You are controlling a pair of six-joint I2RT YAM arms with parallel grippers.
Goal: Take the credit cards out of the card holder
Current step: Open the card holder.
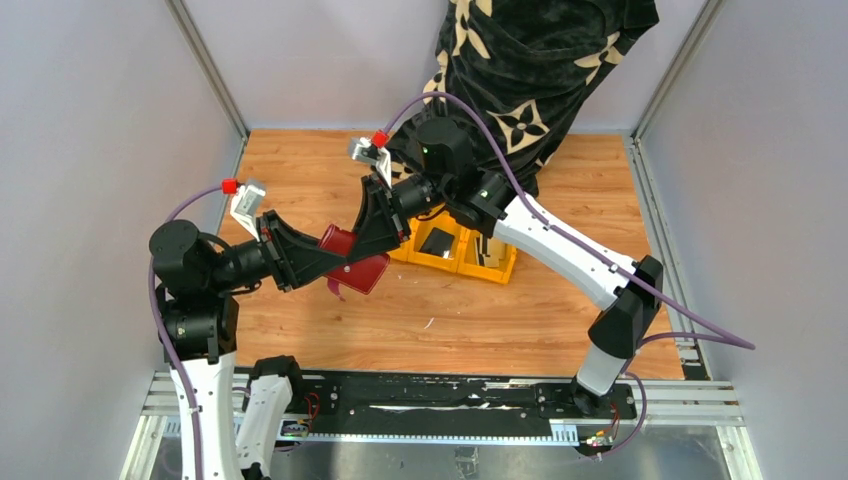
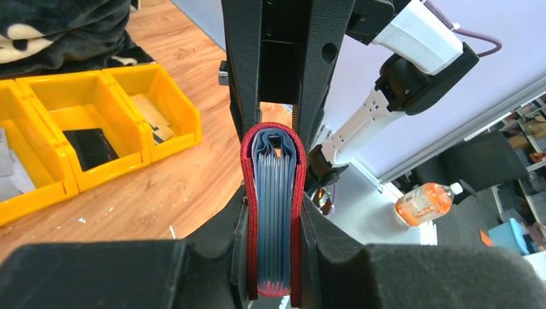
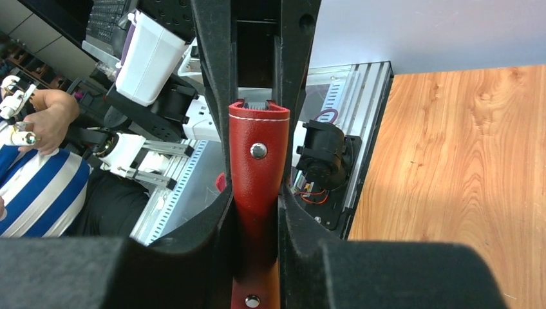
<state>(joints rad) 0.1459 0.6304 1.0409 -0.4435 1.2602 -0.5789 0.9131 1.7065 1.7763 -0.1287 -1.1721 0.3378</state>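
Several credit cards in card holder

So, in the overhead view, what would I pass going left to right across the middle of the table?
First the left gripper → red card holder → yellow bin → right arm's white forearm.

Smooth stitched red leather-like card holder; wood-grain table; glossy yellow plastic bin

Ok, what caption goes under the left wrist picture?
Left end effector grips the card holder, right end effector too; yellow bin nearby.
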